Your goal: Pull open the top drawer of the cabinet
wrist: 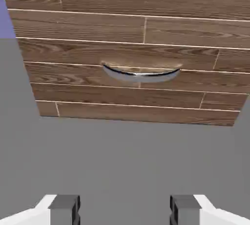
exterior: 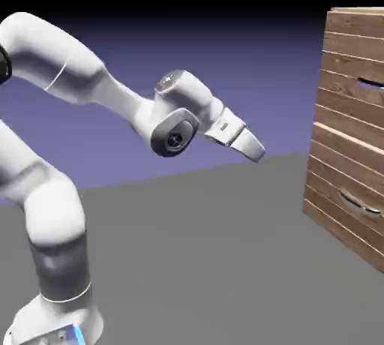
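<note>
reddish-brown planks make up the cabinet (exterior: pixel 349 122) at the right edge of the exterior view, its top drawer (exterior: pixel 358 85) in the upper right, well apart from the gripper (exterior: pixel 255 148) at mid-frame. the hand view centres on a curved handle (wrist: pixel 140 73) that looks like the lower drawer's; advancing on this line would likely catch the wrong drawer. the jaws stand wide apart, holding and touching nothing.

You had a flat, matte grey desk (exterior: pixel 210 261) spreading wide under even light. Behind it stood a plain blue-violet backdrop (exterior: pixel 225 51), fading to black along the exterior view's top edge.
</note>
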Robot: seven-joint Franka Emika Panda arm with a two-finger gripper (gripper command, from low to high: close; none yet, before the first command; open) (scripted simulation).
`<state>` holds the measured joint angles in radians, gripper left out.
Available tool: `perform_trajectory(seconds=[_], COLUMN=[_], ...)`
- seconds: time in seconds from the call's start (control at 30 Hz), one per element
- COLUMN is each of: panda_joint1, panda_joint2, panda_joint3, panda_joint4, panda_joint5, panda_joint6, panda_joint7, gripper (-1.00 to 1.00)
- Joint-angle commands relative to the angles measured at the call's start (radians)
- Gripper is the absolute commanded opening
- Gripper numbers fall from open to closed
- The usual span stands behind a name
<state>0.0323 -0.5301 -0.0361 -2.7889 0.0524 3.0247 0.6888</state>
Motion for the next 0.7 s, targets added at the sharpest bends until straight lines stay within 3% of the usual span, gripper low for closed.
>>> perform_trajectory(seconds=[0.0, 0.67], panda_joint1=[0.017, 0.354], panda_joint2=[0.033, 0.695], panda_joint3=[-0.03, -0.628], panda_joint4=[0.018, 0.368], panda_joint5=[0.044, 0.913], panda_joint6=[-0.01, -0.213], panda_joint7=[-0.043, -0.91], gripper=[0.0, 0.0])
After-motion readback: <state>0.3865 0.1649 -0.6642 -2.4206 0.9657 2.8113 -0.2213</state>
